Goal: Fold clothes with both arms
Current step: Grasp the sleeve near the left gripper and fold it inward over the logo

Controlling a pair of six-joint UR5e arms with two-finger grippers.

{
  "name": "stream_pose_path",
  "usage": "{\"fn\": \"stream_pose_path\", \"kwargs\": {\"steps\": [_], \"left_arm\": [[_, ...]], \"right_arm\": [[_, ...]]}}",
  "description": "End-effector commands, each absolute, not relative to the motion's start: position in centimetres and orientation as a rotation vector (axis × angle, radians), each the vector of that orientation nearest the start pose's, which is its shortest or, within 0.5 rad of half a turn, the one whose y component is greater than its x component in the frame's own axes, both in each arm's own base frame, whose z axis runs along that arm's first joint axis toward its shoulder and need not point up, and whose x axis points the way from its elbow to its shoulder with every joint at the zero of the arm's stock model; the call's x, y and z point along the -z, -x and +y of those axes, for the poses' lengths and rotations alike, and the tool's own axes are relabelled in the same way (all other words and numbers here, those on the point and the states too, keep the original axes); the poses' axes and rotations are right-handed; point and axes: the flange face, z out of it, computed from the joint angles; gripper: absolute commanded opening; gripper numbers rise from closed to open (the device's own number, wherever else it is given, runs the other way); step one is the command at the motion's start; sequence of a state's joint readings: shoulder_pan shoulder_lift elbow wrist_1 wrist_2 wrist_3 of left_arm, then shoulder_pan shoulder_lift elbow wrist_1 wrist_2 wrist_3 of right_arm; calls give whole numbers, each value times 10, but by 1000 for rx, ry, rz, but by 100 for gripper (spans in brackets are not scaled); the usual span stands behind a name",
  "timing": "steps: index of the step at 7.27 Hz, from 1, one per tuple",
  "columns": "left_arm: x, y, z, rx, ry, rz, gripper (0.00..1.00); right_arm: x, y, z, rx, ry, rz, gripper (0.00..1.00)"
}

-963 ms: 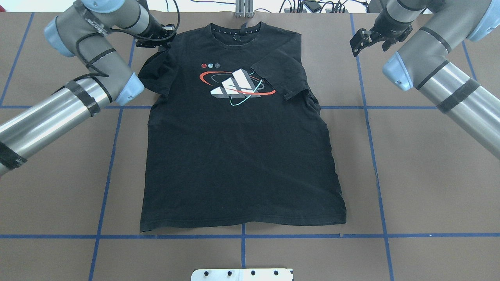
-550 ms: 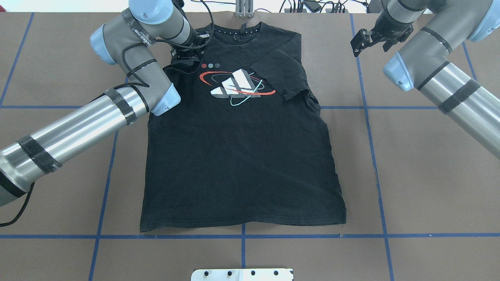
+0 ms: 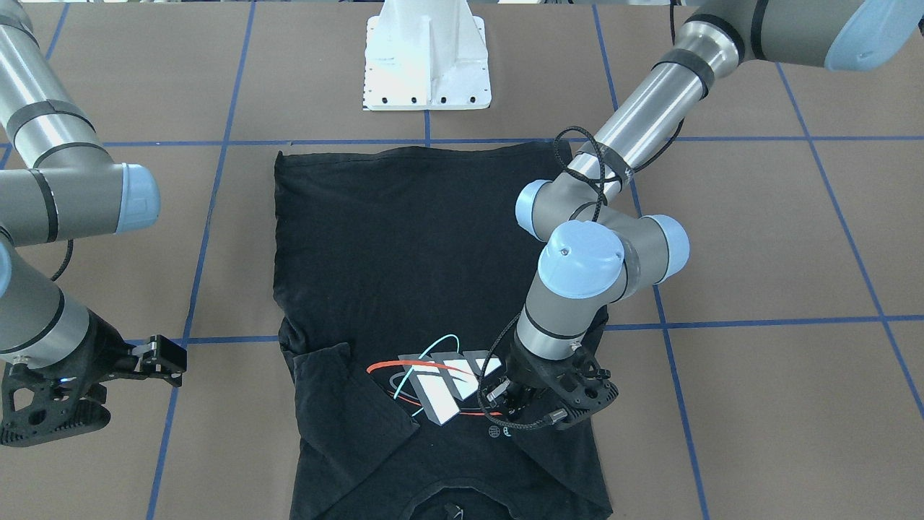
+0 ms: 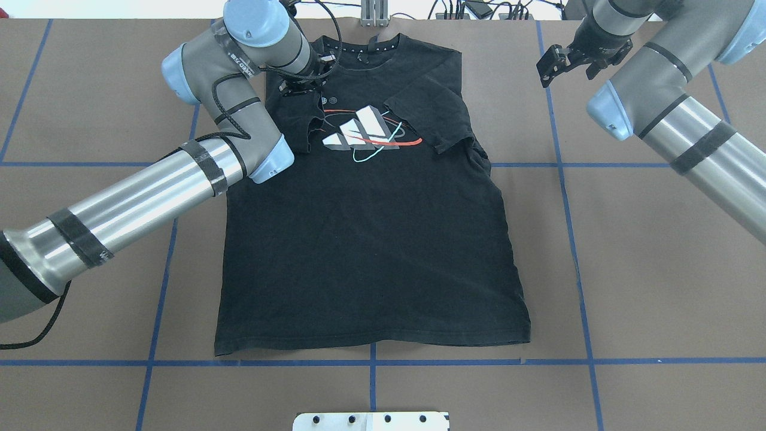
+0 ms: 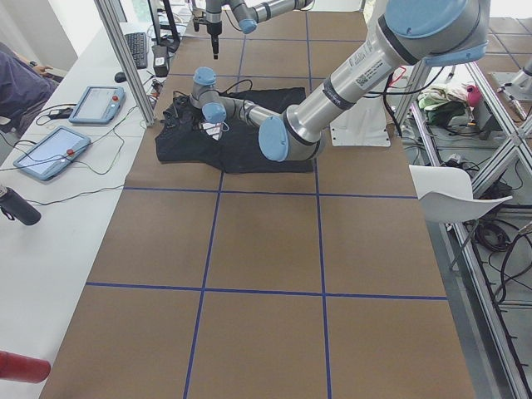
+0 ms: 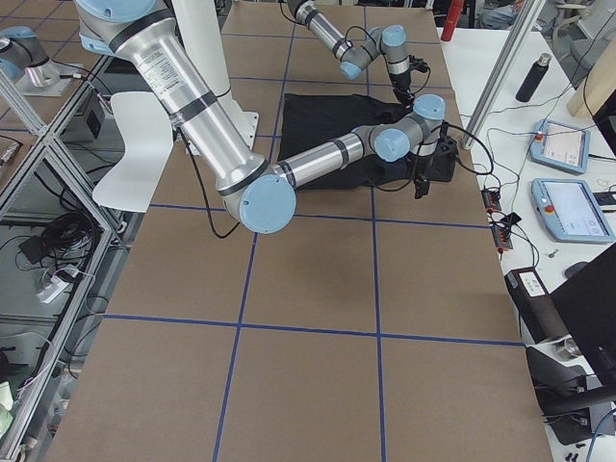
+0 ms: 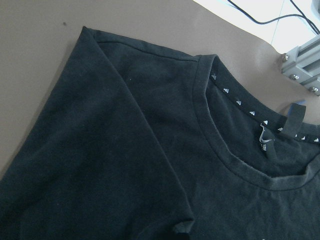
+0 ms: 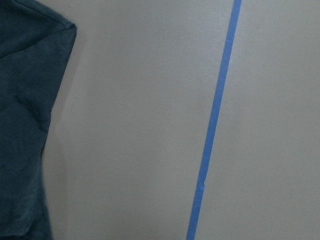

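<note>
left pincer (image 4: 301,87) tips hidden from above, grip unclear, T-shirt (image 3: 404,238) collar cut by front view's bottom edge

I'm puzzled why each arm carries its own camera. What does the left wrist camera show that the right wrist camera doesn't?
Only the left wrist view shows the collar with a row of small pale triangles inside it, one sleeve, and a metal bracket at the far edge. Only the right wrist view shows a blue tape line. Both show the black T-shirt on the bare brown table. In the right view, the shirt is just a strip along the left edge.
</note>
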State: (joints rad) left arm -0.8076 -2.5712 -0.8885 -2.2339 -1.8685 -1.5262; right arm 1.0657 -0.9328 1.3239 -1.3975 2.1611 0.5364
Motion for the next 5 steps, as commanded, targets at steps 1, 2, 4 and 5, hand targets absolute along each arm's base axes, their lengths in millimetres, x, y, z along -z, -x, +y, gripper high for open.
{"fn": "stream_pose_path", "kwargs": {"steps": [1, 2, 4, 5], "left_arm": [[-224, -512, -692, 416, -246, 1044, 100], [-231, -495, -675, 337, -284, 1055, 100], [-278, -441, -600, 145, -296, 1130, 100], [-287, -413, -564, 115, -302, 1166, 100]], "right_arm": [[-365, 293, -689, 107, -183, -778, 100], [-354, 301, -682, 68, -171, -796, 100], [-334, 322, -636, 25, -152, -841, 100], [-333, 333, -596, 18, -138, -863, 100]]}}
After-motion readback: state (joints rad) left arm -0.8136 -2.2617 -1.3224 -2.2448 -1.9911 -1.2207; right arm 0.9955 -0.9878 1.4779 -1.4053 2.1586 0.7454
